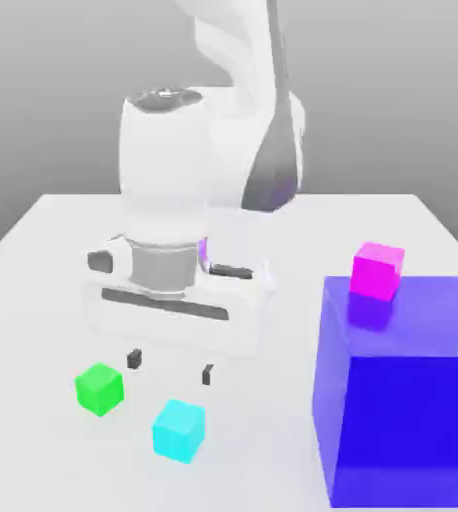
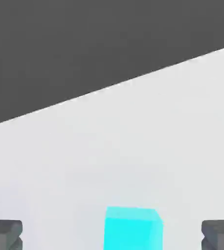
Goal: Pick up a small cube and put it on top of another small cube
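1. The exterior view stands off the arm (image 1: 163,190), facing it across the table (image 1: 273,400) and looking slantwise down, far enough back to take in much of the arm and the table's far edge.
2. The hand view rides on the hand, much closer in, looking past the two open fingers (image 2: 5,234) at the tabletop and out over one edge.
3. Both views share the light blue cube (image 1: 179,431), the fingers and some tabletop.
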Motion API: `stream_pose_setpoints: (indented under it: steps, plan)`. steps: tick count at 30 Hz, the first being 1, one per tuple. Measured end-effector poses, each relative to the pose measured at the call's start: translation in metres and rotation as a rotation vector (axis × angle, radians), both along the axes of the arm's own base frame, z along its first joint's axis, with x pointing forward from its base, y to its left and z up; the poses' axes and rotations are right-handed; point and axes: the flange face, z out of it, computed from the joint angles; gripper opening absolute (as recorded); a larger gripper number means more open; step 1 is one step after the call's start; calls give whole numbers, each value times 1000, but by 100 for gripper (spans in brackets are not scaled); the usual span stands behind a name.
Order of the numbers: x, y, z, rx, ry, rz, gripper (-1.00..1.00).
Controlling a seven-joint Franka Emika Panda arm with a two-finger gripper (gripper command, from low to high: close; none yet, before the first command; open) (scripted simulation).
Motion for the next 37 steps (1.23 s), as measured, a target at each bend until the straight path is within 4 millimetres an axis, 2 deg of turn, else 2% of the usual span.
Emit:
stream_pose_setpoints:
  steps: [6,7,14,20,21,22,25,27,29,34,35,37]
  plan:
    - [-8,0,-68,6,27,-10,0]
    - [-8,0,-76,6,28,-10,-100]
    - [-8,1,-77,5,27,-10,-100]
    - [-8,0,-23,6,27,-11,-100]
    - [-14,-13,-14,3,28,-57,-100]
    - [-23,-38,-6,1,28,-139,-100]
    - [-55,-88,17,0,28,-344,-100]
    - [-78,-111,29,8,26,-468,-100]
    - [-86,-119,21,12,25,-515,-100]
    - [-88,-121,-23,14,25,-529,-100]
    - [-89,-121,-29,13,25,-530,100]
    - [-89,-122,-29,13,25,-530,100]
